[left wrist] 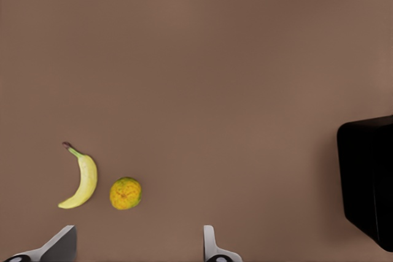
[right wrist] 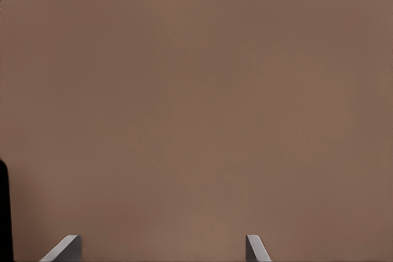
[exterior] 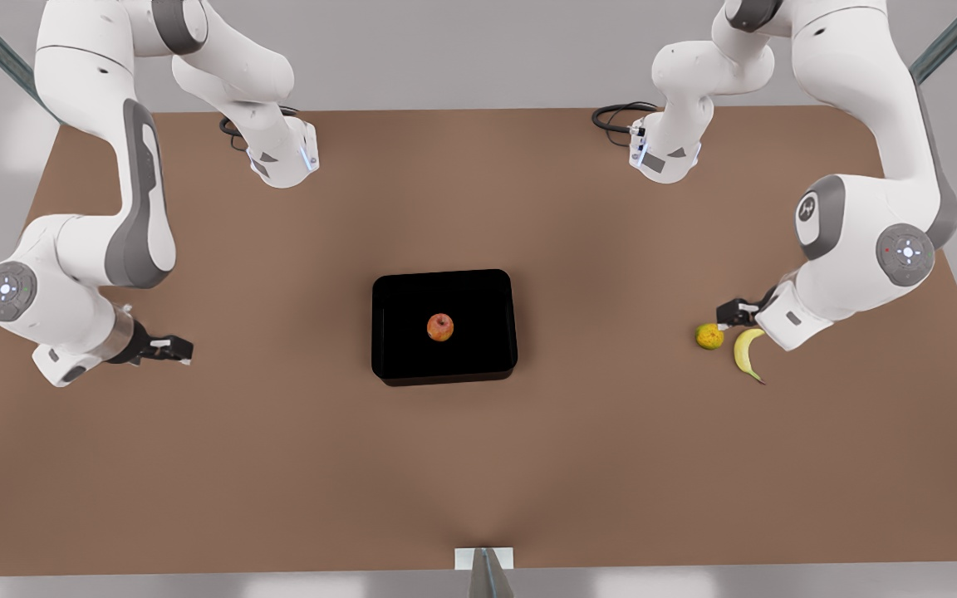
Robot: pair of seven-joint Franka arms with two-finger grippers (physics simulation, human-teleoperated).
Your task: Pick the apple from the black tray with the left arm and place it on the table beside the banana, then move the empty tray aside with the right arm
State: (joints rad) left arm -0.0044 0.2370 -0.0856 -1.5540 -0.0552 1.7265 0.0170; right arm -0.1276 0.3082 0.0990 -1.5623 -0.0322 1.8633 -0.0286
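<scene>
The small red-orange apple (exterior: 440, 327) sits in the middle of the black tray (exterior: 399, 349) at the table's centre. The yellow banana (exterior: 746, 352) lies near the front view's right edge, also in the left wrist view as the banana (left wrist: 83, 180). My left gripper (exterior: 729, 314) hovers high up, to one side of it, open and empty, its fingertips (left wrist: 210, 245) spread wide. A corner of the tray (left wrist: 368, 176) shows there too. My right gripper (exterior: 174, 350) waits open over bare table at the front view's left, fingertips (right wrist: 255, 248) apart.
A yellow-green bumpy fruit (exterior: 709, 336) rests right beside the banana, on its tray side, seen also as the round fruit (left wrist: 125, 193). The brown table (exterior: 279, 465) stretches wide around the tray. A sliver of the tray (right wrist: 3, 213) edges the right wrist view.
</scene>
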